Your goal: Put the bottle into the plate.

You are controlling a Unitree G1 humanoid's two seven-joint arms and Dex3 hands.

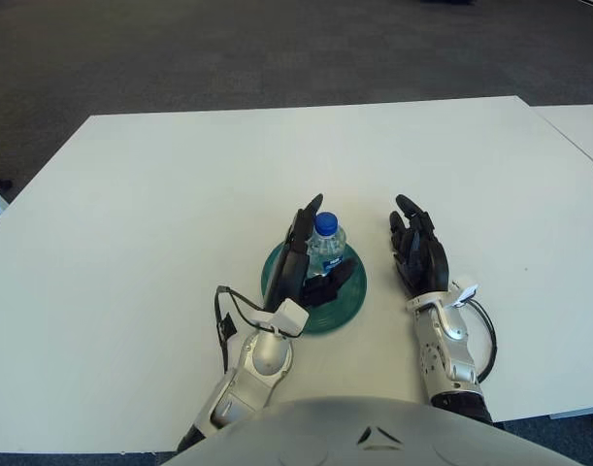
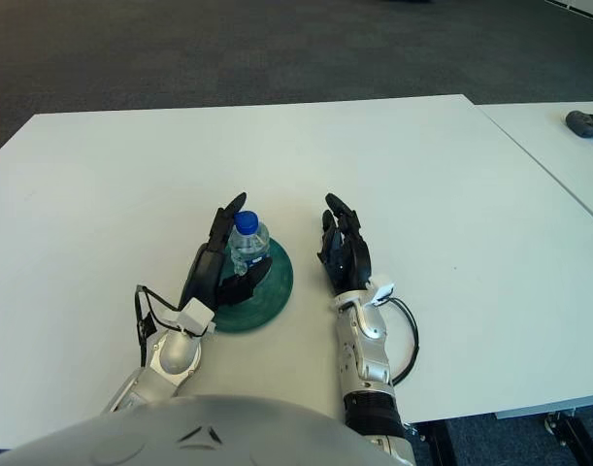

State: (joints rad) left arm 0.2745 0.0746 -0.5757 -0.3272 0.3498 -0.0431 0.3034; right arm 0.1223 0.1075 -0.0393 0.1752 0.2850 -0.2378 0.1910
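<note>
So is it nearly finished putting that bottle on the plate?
Nearly. The bottle already stands upright on the green plate. The left hand is beside it with its fingers straightened, apparently letting go. What is left is pulling that hand clear without tipping the bottle. The right hand is idle, right of the plate.
</note>
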